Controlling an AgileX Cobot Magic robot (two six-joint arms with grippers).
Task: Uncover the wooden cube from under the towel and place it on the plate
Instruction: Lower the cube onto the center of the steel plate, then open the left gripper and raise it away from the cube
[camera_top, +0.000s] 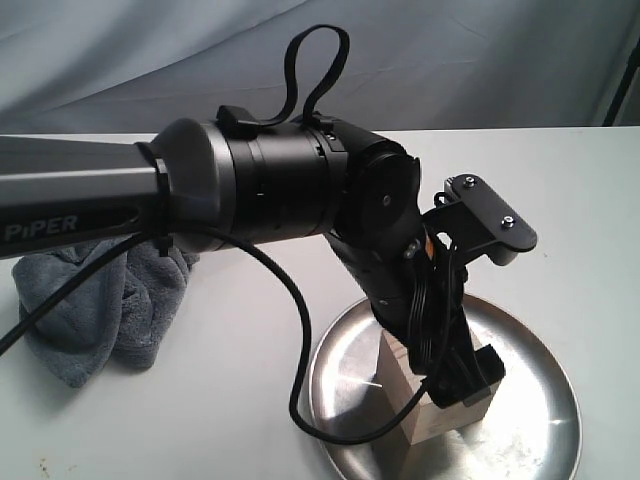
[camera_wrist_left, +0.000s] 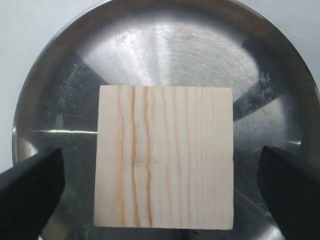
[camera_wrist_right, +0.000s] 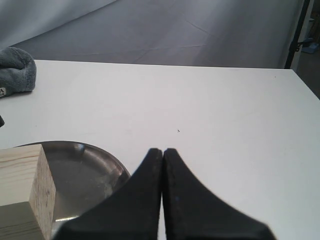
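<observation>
The wooden cube (camera_top: 412, 398) (camera_wrist_left: 165, 155) (camera_wrist_right: 22, 185) rests flat on the steel plate (camera_top: 535, 420) (camera_wrist_left: 165, 50) (camera_wrist_right: 85, 167), uncovered. My left gripper (camera_top: 447, 385) (camera_wrist_left: 162, 172) hangs straight over the cube and is open; its black fingers (camera_wrist_left: 32, 192) stand on either side of the block, with a gap showing on both sides. The crumpled blue-grey towel (camera_top: 100, 300) (camera_wrist_right: 16, 70) lies on the table left of the plate. My right gripper (camera_wrist_right: 162, 154) is shut on nothing, high beside the plate's rim; the exterior view does not show it.
The white table (camera_top: 560, 200) (camera_wrist_right: 200, 100) runs back to a grey cloth backdrop (camera_top: 450, 60). My left arm and its loose black cable (camera_top: 300, 330) stretch across the middle, hiding part of the plate. A dark stand (camera_wrist_right: 300, 35) is at the table's far corner.
</observation>
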